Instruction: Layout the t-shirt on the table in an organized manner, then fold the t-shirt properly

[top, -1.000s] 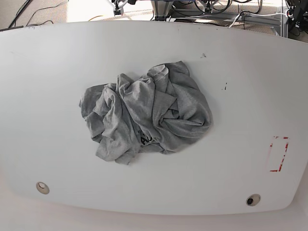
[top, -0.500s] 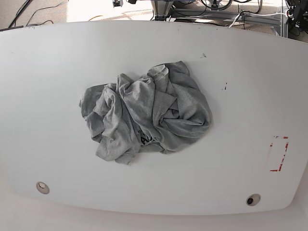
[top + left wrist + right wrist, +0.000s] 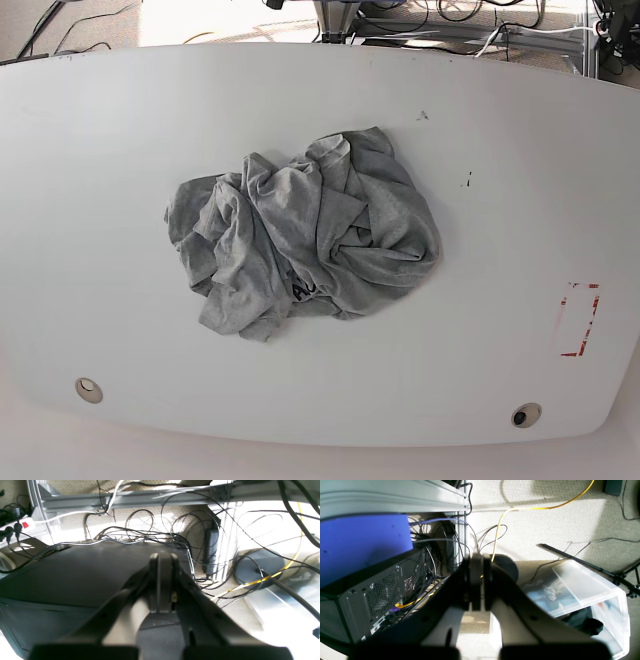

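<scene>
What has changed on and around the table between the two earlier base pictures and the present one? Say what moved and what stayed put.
Only the arm parts at the top edge of the base view moved: they have slipped up out of the picture. Nothing was taken hold of or let go. The t-shirt lies in the same crumpled heap on the table, and the red dashed mark is unchanged.

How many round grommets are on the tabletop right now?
2. One grommet sits near the table's front edge on the base view's left; the other grommet sits near the front edge on its right, below the red dashed rectangle. The crumpled t-shirt could hide more.
</scene>
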You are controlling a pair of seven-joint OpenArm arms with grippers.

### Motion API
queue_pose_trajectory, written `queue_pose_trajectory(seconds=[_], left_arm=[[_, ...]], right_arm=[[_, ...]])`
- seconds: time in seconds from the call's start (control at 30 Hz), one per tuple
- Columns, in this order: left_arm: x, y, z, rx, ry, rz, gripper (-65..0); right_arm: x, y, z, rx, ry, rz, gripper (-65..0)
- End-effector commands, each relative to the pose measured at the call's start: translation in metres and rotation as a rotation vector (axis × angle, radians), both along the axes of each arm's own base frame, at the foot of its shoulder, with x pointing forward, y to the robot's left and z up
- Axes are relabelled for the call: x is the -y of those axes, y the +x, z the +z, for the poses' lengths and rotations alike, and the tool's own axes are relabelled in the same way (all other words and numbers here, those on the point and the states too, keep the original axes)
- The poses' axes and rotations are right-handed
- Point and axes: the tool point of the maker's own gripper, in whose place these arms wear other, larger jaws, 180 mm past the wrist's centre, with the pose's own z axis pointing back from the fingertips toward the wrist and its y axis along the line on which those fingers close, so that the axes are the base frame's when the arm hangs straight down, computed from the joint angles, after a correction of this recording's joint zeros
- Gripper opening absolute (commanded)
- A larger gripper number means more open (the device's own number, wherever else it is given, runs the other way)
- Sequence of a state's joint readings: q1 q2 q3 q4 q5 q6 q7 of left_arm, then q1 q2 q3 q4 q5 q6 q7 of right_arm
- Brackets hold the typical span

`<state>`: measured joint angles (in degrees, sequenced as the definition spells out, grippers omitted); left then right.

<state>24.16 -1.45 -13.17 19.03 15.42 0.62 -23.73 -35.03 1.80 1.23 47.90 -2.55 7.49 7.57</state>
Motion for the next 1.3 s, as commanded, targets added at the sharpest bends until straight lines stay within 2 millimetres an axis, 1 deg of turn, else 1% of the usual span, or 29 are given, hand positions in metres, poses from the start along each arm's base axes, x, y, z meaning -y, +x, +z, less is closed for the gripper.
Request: queue_pose_trajectory(seconds=[0.0, 0.1, 0.17, 0.27, 0.37, 0.53, 0.6, 0.67, 0.73, 0.83, 1.0, 1.13, 1.27], left_arm=[[-0.008, -0.018, 0.008, -0.006, 0.02, -0.014, -65.0], [-0.012, -0.025, 0.015, 0.003, 0.03, -0.024, -65.0], [-0.014, -0.024, 0.02, 0.02, 0.038, -0.032, -65.0], [-0.016, -0.031, 0.027, 0.027, 0.045, -0.04, -65.0], [-0.018, -0.033, 0.035, 0.047, 0.055, -0.051, -65.0], [-0.022, -0.033, 0.051, 0.084, 0.069, -0.073, -65.0], [-0.024, -0.036, 0.057, 0.091, 0.075, -0.081, -65.0], [-0.024, -0.032, 0.063, 0.111, 0.076, -0.093, -65.0], [-0.022, -0.029, 0.068, 0.127, 0.073, -0.113, -65.0], [-0.016, -0.026, 0.076, 0.149, 0.062, -0.139, -65.0], [-0.015, -0.016, 0.092, 0.199, 0.067, -0.162, -65.0], [-0.015, -0.001, 0.109, 0.257, 0.077, -0.179, -65.0], [-0.014, 0.007, 0.123, 0.294, 0.081, -0.196, -65.0]], right_arm=[[0.003, -0.003, 0.011, 0.028, -0.002, -0.006, -64.0], [0.004, -0.002, 0.019, 0.048, -0.006, -0.002, -64.0], [0.004, -0.002, 0.024, 0.058, -0.005, -0.001, -64.0], [0.005, -0.002, 0.031, 0.075, -0.007, 0.001, -64.0], [0.005, -0.003, 0.039, 0.089, -0.007, 0.002, -64.0], [0.023, -0.005, 0.053, 0.109, -0.043, -0.031, -64.2], [0.025, -0.004, 0.059, 0.122, -0.047, -0.035, -64.2], [0.025, -0.006, 0.064, 0.128, -0.048, -0.032, -64.2], [0.025, -0.003, 0.07, 0.143, -0.05, -0.03, -64.2], [0.026, -0.002, 0.079, 0.16, -0.052, -0.027, -64.2], [0.022, -0.002, 0.093, 0.179, -0.047, -0.019, -64.2], [0.021, 0.0, 0.106, 0.202, -0.05, -0.019, -64.2], [0.017, 0.001, 0.118, 0.219, -0.047, -0.039, -64.2]])
